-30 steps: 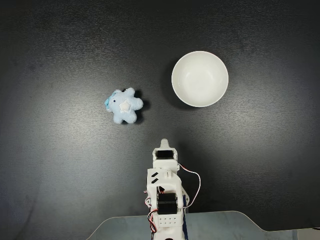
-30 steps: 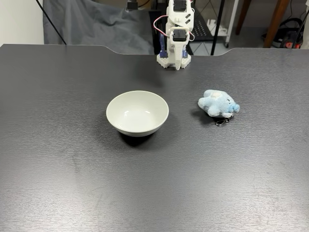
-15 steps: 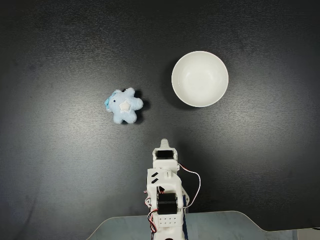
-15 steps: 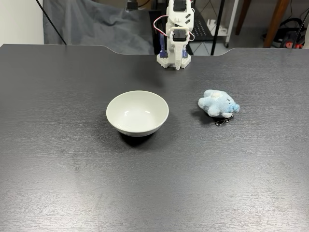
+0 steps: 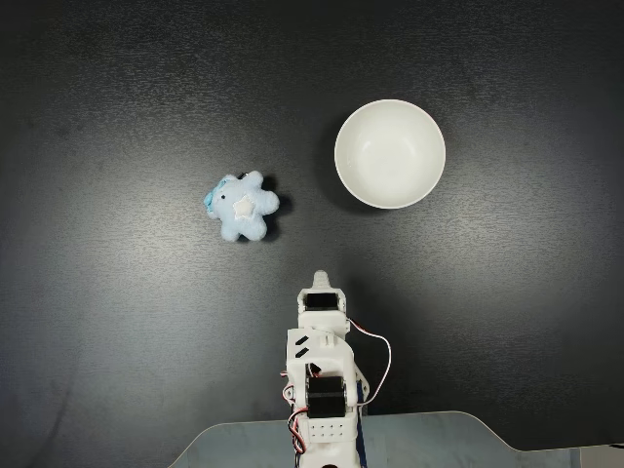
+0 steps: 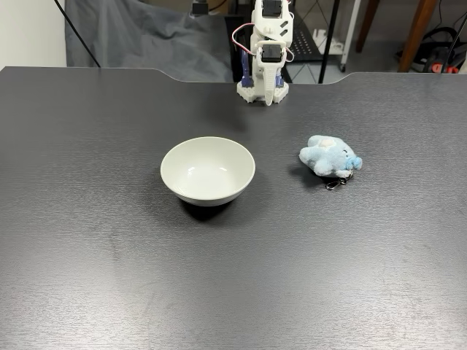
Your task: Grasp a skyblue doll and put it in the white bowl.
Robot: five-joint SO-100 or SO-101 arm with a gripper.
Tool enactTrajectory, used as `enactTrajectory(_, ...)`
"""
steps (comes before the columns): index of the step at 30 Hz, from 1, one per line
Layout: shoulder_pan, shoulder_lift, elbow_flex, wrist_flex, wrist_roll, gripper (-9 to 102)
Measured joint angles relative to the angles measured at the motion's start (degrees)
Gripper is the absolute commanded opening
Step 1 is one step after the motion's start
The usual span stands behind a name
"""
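Observation:
The skyblue doll (image 5: 242, 206) lies on the dark table with its white star facing up, left of the white bowl (image 5: 390, 154) in the top-down fixed view. From the front fixed view, the doll (image 6: 328, 155) is right of the bowl (image 6: 208, 172), which holds nothing. My arm is folded up at its base at the table's edge. The gripper (image 5: 320, 280) points towards the table middle, about a doll's width short of the doll, and its fingers look closed together and hold nothing. From the front, the gripper (image 6: 268, 100) hangs tip-down behind both things.
A small metal key ring (image 6: 333, 184) trails from the doll's front side. The arm's base (image 5: 327, 424) stands at a notch in the table edge. Behind the table are a grey cloth (image 6: 139, 36), cables and furniture legs.

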Motion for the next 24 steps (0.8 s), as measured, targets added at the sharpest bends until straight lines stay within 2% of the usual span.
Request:
enactTrajectory(8,0.0,0.0,0.7,-0.3,0.0,-1)
enactTrajectory(11,0.0,0.0,-0.5,-3.1,0.0,-1)
enactTrajectory(17,0.1,0.0,-10.5,-11.7,0.0,-1)
enactTrajectory(24,0.0,0.0,-26.5,-13.1,0.0,-1)
